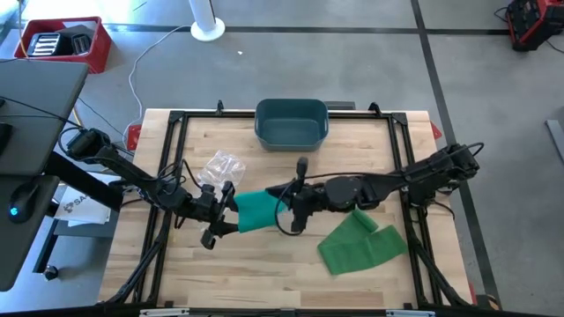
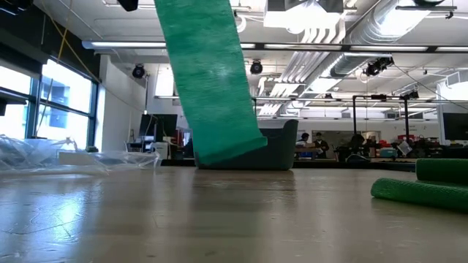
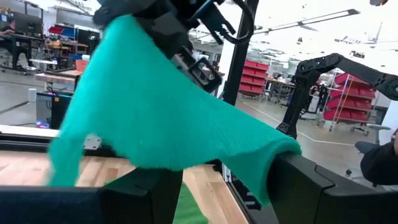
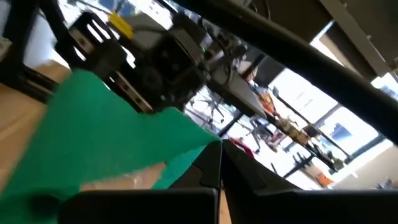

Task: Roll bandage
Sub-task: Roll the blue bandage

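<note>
1. No text, label, brand, number or sign can be read with certainty in any view.
2. A white sheet of paper (image 1: 77,207) lies off the table's edge, well out to the left of the left gripper (image 1: 218,214); it bears dark printed marks, too small to make out.
3. The green bandage (image 1: 256,210) held up between the left gripper and the right gripper (image 1: 294,210) carries no print.
4. The red crate (image 1: 66,44) and the blue bin (image 1: 292,122) show no legible lettering.

The low view's top edge cuts off the hanging green bandage (image 2: 208,80); its right edge crops the folded green cloth.
</note>
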Available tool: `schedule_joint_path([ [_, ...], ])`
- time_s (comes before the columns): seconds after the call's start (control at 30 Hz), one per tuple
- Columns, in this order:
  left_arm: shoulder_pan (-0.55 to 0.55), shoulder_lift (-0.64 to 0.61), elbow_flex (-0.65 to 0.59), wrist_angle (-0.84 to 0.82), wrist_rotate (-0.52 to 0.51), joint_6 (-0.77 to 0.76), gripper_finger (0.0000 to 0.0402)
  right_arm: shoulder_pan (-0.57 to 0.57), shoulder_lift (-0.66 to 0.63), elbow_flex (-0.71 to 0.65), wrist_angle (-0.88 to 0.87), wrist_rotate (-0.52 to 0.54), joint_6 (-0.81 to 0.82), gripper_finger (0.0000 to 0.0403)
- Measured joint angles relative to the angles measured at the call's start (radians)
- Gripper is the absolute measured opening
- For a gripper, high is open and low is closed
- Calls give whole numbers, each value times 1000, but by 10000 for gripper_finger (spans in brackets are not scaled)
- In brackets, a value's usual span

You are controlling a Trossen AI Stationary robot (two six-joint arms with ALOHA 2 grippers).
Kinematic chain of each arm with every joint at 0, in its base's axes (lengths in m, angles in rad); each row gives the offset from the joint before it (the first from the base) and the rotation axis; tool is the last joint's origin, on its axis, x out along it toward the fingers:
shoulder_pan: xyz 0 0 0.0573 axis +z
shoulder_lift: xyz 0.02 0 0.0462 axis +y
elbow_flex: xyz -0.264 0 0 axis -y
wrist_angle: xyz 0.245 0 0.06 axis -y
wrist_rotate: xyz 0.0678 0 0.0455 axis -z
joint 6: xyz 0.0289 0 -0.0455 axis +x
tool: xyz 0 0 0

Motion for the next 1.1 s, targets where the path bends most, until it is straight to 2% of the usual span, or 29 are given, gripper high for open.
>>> schedule_joint_path([
  [0.43, 3, 0, 0, -4, -1, -6, 200, -5, 21, 0, 31, -17, -7, 0],
  [0.67, 13, 19, 0, -5, -3, -9, 200, 32, 20, 0, 119, -17, -109, 0],
  [0.93, 13, 80, 0, 38, -1, -35, 200, 9, 20, 0, 64, 25, -80, 0],
  [1.1, 13, 84, 0, 72, 16, -8, 200, -6, 20, 0, 22, 89, -59, 0],
])
